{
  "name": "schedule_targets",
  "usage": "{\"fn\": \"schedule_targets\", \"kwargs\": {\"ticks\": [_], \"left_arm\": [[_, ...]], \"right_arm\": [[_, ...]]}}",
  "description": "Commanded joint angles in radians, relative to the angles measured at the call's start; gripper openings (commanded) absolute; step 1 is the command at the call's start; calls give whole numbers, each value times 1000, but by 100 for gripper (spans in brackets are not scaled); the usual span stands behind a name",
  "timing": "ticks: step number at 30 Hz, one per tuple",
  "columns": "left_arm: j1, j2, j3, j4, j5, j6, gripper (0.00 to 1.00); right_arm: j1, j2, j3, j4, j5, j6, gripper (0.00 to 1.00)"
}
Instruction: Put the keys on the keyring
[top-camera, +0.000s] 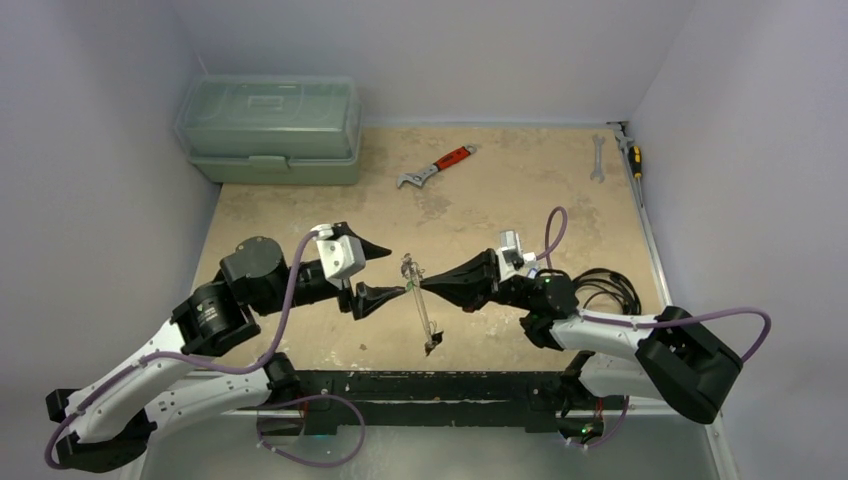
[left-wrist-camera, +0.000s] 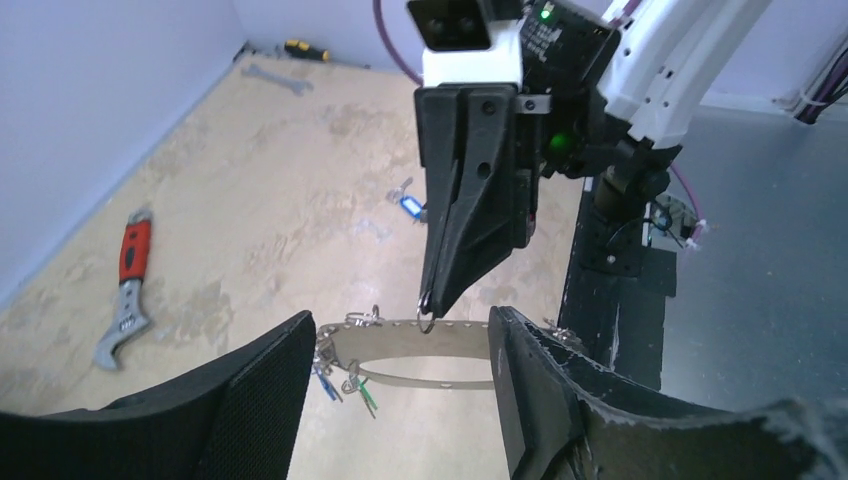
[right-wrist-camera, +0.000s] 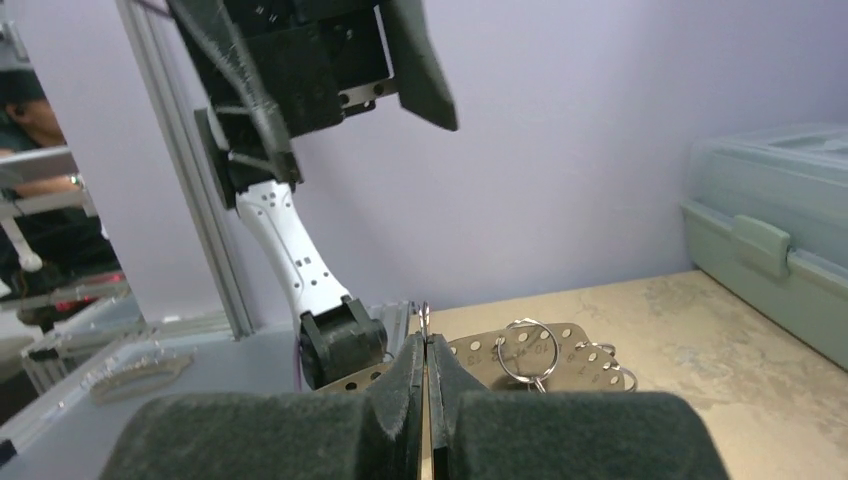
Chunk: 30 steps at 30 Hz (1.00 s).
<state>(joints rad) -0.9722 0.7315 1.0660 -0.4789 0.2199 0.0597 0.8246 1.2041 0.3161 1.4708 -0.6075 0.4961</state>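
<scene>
Left gripper (top-camera: 396, 270): jaws apart, nothing in them. From its wrist camera the two black pads stand either side of the keyring (left-wrist-camera: 440, 381). I can't tell whether either pad touches the metal.

Right gripper (top-camera: 424, 284): fingers pressed together, clamped on the keyring's upper edge, seemingly on a small split ring there. It carries the whole loop clear of the table (left-wrist-camera: 250, 200).

Keyring: hangs in the air between the two grippers, about mid-table. From overhead I see it edge-on, a thin line running near to far with a slight slant. In the left wrist view its long axis runs straight across the gap, from one pad to the other. Some keys (left-wrist-camera: 325, 378) with blue and green tags are already on it, dangling at one end.

One loose key (left-wrist-camera: 408, 206) with a blue tag lies on the table beyond the right gripper in the left wrist view. I can't find it from overhead.

Judgement: that key lies away from the left gripper, on the far side of the ring and the right arm. The right arm looks nearer but is occupied, so the free left must close on the loop and take it over first, which frees the right for the fetch. Risk: snagging the ring as the right withdraws.
</scene>
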Motion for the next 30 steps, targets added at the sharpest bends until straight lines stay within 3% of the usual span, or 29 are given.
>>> {"fn": "schedule_targets", "kwargs": {"ticks": [1,7,18,30], "left_arm": [[-6,-21,-86,240,90,-10,62],[-6,-73,-217,442,158,-5,55],[-6,-80,-327,720,137,-52,40],[-6,-23,-345,962,233,-188,36]], "right_arm": [[4,-2,-8,362,118,112,0],[4,-46,-5,370,184,128,0],[4,-145,28,365,196,171,0],[4,-207,103,371,204,204,0]]}}
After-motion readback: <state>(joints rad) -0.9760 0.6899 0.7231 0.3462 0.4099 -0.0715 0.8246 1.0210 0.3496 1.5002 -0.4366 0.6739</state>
